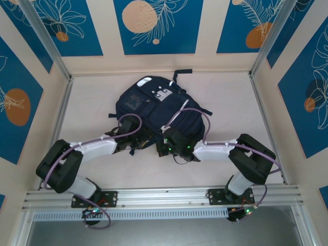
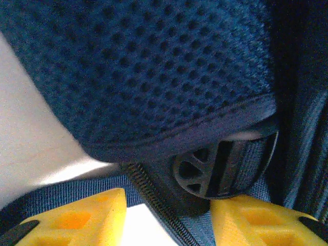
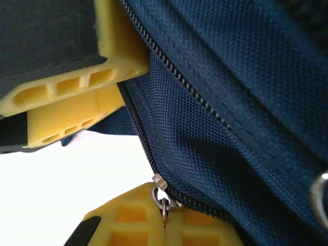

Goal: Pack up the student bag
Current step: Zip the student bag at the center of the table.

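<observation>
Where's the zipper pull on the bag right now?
Right wrist view, bottom centre: the zipper pull hangs off the zipper line of the student bag, pinched between the closed fingers of the right tool.

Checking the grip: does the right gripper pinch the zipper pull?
Yes, the right gripper is shut on the backpack's metal zipper pull.

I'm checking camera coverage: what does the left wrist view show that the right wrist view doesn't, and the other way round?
Left wrist, not right: blue mesh padding and a black buckle tucked under it.
Right wrist, not left: the metal zip pull, pinched in the shut right tool.
Both: the bag in navy fabric, its zip teeth, and the white table.
</observation>
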